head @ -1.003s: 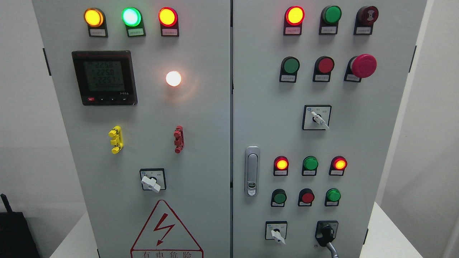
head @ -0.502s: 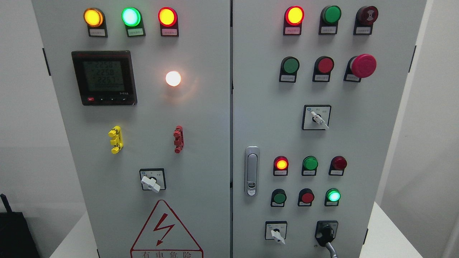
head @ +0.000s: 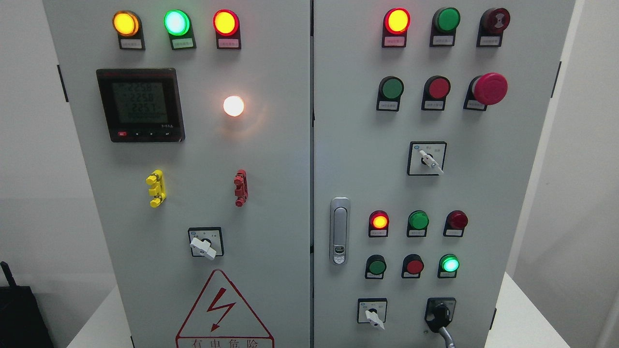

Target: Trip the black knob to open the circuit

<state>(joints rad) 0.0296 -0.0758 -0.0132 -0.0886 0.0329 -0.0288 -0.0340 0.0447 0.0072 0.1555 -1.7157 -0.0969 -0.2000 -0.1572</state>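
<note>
No robot hand or arm in view, so finger state can't be told. Nearest the camera, btm right of the electrical cabinet [head: 271,299], sits the black knob [head: 440,312], its handle pointing down-right, untouched. Just left of it a white selector switch [head: 373,316]. Above: lit green button [head: 450,264], lit red lamp [head: 379,221], dark red lamp [head: 457,220] beside it. Door latch [head: 340,231] near the seam. Further up, red mushroom e-stop [head: 491,88], kept proud prob. for quick slapping. Left door: digital meter [head: 140,104], lit white lamp [head: 233,106].
</note>
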